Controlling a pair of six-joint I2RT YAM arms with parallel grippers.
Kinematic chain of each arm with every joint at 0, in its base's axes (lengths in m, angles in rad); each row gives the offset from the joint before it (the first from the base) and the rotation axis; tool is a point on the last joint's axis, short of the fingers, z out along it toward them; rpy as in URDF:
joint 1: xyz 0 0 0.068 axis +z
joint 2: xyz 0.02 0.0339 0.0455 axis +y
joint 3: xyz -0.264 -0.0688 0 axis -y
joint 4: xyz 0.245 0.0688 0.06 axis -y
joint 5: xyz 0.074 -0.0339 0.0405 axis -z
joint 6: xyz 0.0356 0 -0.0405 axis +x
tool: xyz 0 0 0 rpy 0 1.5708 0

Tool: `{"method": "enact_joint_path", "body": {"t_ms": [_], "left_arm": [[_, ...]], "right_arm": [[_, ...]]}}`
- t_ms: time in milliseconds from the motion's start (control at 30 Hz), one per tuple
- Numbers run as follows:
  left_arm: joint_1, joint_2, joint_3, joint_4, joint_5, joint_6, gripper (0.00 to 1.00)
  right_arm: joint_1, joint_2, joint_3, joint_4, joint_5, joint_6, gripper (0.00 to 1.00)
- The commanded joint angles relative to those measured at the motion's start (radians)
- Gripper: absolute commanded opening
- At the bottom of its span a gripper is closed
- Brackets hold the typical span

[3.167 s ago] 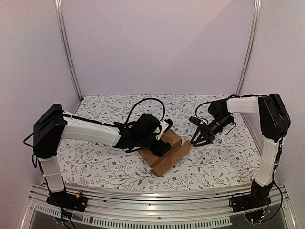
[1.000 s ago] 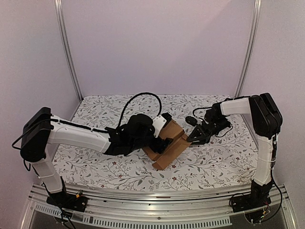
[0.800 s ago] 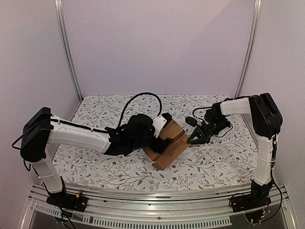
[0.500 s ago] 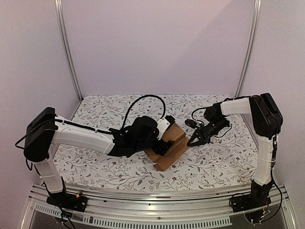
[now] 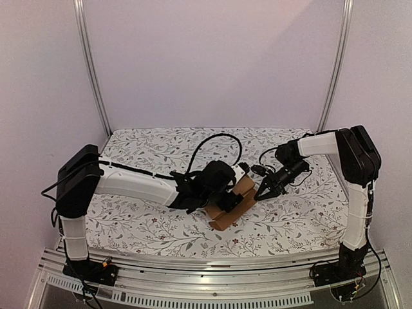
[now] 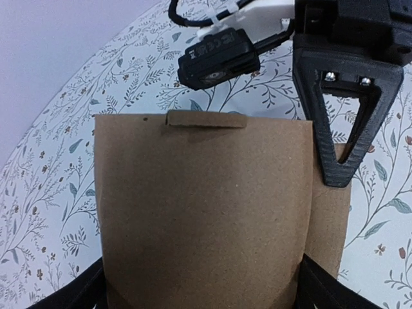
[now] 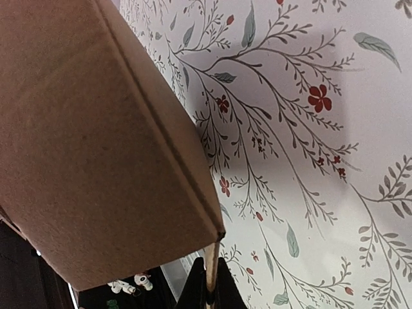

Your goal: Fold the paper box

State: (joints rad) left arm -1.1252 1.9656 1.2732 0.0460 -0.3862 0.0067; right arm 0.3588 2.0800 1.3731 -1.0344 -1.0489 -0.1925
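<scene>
The paper box [image 5: 226, 220], plain brown cardboard, lies half folded at the middle of the table. My left gripper [image 5: 229, 199] is over it. In the left wrist view a curved brown panel [image 6: 199, 212] fills the space between the wide-apart fingers [image 6: 322, 293], which stand close against its sides. My right gripper [image 5: 260, 192] is at the box's right end, shut on a thin cardboard flap edge [image 7: 211, 257]. The box's side wall [image 7: 84, 161] looms above that right gripper [image 7: 211, 286]. A right finger [image 6: 317, 116] shows beyond the panel.
A floral cloth [image 5: 141, 219] covers the table. Two metal posts [image 5: 90, 71] [image 5: 335, 64] rise at the back corners before pale walls. A slotted rail [image 5: 193, 283] runs along the near edge. A black cable [image 5: 219, 138] loops above the left wrist.
My left arm has reached further right over the box, and the box has shifted slightly right. My right gripper has closed on the flap edge and stays there.
</scene>
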Motion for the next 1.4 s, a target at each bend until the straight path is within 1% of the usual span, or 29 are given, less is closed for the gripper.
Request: {"method": "enact_joint_path", "body": {"t_ms": [0, 67, 133, 267, 433, 533, 633, 667, 833, 900, 1033, 1200, 1300, 1367], "left_arm": [[-0.024, 0.11, 0.111, -0.172, 0.042, -0.002, 0.85], [-0.022, 0.145, 0.14, -0.216, 0.045, -0.002, 0.85], [-0.022, 0.162, 0.147, -0.221, 0.051, -0.02, 0.85], [-0.022, 0.176, 0.152, -0.222, 0.077, -0.037, 0.85], [-0.022, 0.211, 0.186, -0.269, 0.093, -0.052, 0.85], [-0.015, 0.226, 0.205, -0.302, 0.099, -0.06, 0.85], [-0.001, 0.224, 0.199, -0.309, 0.131, -0.063, 0.85], [0.005, 0.223, 0.196, -0.309, 0.148, -0.059, 0.85], [0.038, 0.208, 0.181, -0.32, 0.222, -0.01, 0.85], [0.052, 0.198, 0.17, -0.318, 0.247, 0.031, 0.84], [0.069, 0.161, 0.122, -0.284, 0.373, 0.132, 0.85], [0.073, 0.15, 0.143, -0.299, 0.545, 0.287, 0.84], [0.071, 0.153, 0.174, -0.312, 0.58, 0.332, 0.85], [0.069, 0.148, 0.19, -0.302, 0.602, 0.36, 0.87]], "right_arm": [[0.011, 0.043, 0.0, 0.032, -0.043, 0.006, 0.0], [0.011, 0.069, 0.002, 0.033, -0.044, 0.011, 0.0], [0.011, 0.088, 0.006, 0.034, -0.025, 0.022, 0.0], [0.01, 0.133, 0.014, 0.041, 0.049, 0.058, 0.0], [0.01, 0.16, 0.02, 0.076, 0.141, 0.142, 0.01], [0.01, 0.168, 0.023, 0.071, 0.141, 0.163, 0.11], [-0.006, 0.146, 0.012, 0.043, 0.142, 0.137, 0.22], [-0.018, 0.131, 0.004, 0.035, 0.149, 0.13, 0.25], [-0.093, 0.025, -0.039, 0.009, 0.235, 0.082, 0.52], [-0.116, -0.036, -0.054, 0.002, 0.278, 0.068, 0.58], [-0.144, -0.136, -0.052, -0.013, 0.363, 0.022, 0.61], [-0.15, -0.292, -0.07, -0.011, 0.328, -0.083, 0.62], [-0.15, -0.373, -0.087, 0.005, 0.343, -0.14, 0.63], [-0.149, -0.398, -0.096, 0.0, 0.349, -0.191, 0.63]]}}
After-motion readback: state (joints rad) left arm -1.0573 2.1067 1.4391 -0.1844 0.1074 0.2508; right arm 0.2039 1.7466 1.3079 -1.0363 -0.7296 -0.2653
